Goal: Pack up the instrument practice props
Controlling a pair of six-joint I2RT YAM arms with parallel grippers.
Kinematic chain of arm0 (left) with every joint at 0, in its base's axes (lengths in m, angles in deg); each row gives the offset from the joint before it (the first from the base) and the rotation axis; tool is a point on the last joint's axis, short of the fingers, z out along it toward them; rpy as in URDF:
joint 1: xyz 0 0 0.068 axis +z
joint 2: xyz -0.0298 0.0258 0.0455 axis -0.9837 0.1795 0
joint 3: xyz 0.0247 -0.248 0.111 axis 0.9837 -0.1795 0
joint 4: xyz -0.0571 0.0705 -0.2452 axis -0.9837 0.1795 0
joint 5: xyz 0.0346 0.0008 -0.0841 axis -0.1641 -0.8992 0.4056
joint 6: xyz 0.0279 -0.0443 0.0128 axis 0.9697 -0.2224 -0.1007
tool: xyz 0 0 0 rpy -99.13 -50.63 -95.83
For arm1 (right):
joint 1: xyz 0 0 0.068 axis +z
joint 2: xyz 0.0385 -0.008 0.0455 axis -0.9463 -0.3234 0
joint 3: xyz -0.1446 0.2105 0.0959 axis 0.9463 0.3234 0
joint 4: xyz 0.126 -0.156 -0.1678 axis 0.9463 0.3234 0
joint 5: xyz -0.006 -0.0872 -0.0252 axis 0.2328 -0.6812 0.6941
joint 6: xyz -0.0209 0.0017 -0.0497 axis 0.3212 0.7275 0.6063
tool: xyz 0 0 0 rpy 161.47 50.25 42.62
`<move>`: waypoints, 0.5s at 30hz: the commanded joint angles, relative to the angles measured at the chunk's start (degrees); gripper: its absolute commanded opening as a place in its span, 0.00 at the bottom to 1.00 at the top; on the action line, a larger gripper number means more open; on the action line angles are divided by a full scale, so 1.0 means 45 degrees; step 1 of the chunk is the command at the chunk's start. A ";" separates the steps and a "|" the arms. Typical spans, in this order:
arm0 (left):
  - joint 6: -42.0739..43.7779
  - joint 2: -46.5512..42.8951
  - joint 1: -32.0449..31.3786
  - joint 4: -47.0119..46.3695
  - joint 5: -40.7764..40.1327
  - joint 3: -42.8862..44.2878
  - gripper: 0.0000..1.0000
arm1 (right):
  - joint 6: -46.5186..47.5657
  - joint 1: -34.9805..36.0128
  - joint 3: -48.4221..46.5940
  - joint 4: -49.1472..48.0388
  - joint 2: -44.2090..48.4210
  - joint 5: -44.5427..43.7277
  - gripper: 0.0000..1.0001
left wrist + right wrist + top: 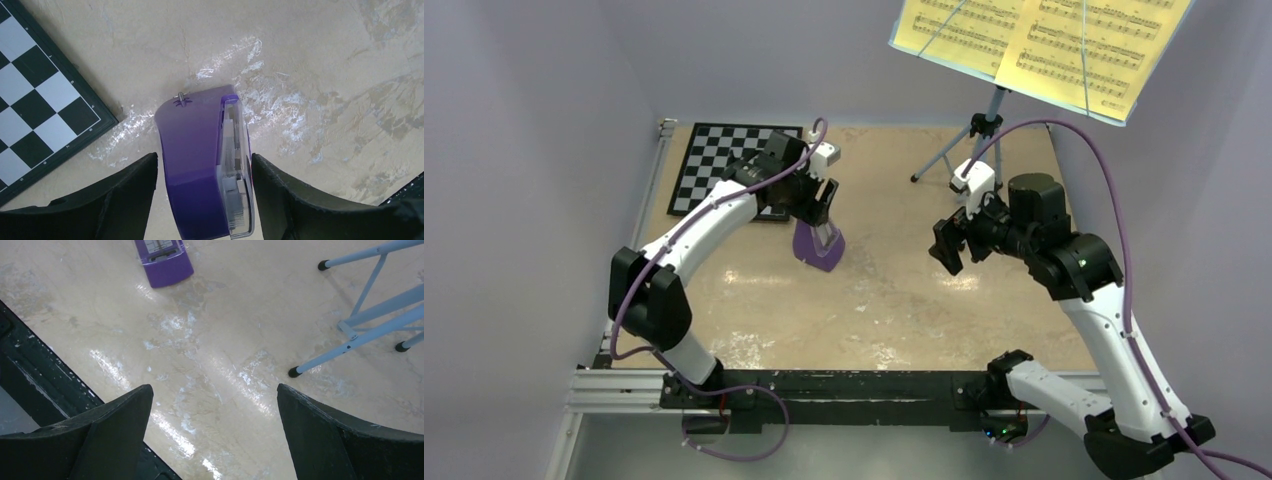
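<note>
The purple pyramid metronome (817,247) stands on the table left of centre. My left gripper (822,208) is over it, open. In the left wrist view the gripper (204,161) has a finger on each side of the metronome (192,150), with a slim gap on the left side. The light blue tripod music stand (977,132) stands at the back right. The yellow sheet of music (1036,42) rests on its tray. My right gripper (948,246) is open and empty above the table, left of the stand. In its wrist view (215,390) the stand's legs (370,325) and the metronome (164,262) show.
A black-and-white checkerboard (720,165) lies at the back left, just behind my left arm; its corner shows in the left wrist view (35,110). A black rail (824,385) runs along the near table edge. Purple walls close in the sides and back.
</note>
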 commanded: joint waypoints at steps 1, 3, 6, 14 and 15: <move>-0.0153 0.0107 0.0007 0.0171 -0.0125 0.0170 0.67 | 0.0036 -0.0184 0.0052 -0.0094 0.0112 0.0046 0.99; -0.0014 0.0103 0.0019 0.0303 -0.0004 0.0173 0.54 | 0.0035 -0.0202 0.0080 -0.0124 0.0112 0.0053 0.99; 0.0264 -0.0347 0.0065 0.0659 0.0260 0.0094 0.32 | 0.0065 -0.0226 0.0147 -0.0190 0.0084 0.0068 0.99; 0.1067 -0.2101 0.1448 0.1573 0.0398 -0.0090 0.00 | 0.0114 -0.0228 0.0199 -0.0456 -0.0085 0.0411 0.99; 0.1150 -0.2373 0.1717 0.1616 0.0305 -0.0172 0.00 | 0.0106 -0.0237 0.0163 -0.0502 -0.0135 0.0466 0.99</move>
